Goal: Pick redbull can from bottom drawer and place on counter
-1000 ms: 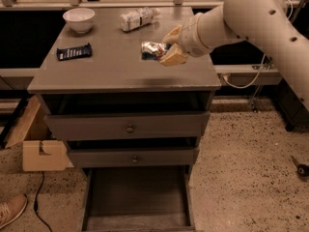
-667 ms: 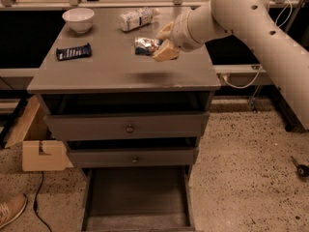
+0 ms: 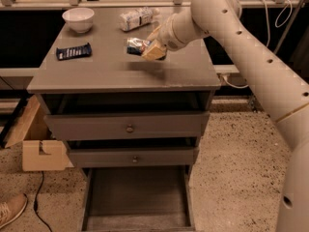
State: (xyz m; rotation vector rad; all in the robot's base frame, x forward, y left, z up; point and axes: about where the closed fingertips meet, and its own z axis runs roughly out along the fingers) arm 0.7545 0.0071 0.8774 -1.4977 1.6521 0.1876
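We cannot read the markings on the redbull can (image 3: 135, 45): only its silvery, crumpled-looking end and a dark blue patch stick out to the left of the gripper (image 3: 148, 50), whose tan fingers (image 3: 154, 52) cover the rest. The arm's far end runs out of view at the right and bottom edges, and the front of the bottom drawer (image 3: 137, 197) is cut off by the lower border. We see the pale, rounded arm reach in from the right, its long perforated link sloping up to a bulbous elbow near the top of the view, then bending down and left to the wrist. The gripper is opening around the can, releasing it on its side just above the middle-right of the counter (image 3: 116, 69), with a soft shadow on the surface beneath it. The counter is a flat, matte grey top with worn pale edges. On it stand a round white bowl (image 3: 78, 19) at the back left, a flat dark snack packet (image 3: 73, 51) in front of the bowl, and a clear plastic bottle (image 3: 137, 17) lying on its side at the back. Below, two grey upper drawers (image 3: 129, 124) carry small round knobs, and the bottom drawer is pulled out, a shallow grey tray. A cardboard box (image 3: 43, 153) and a tan shoe (image 3: 10, 210) sit on the speckled floor to the left.
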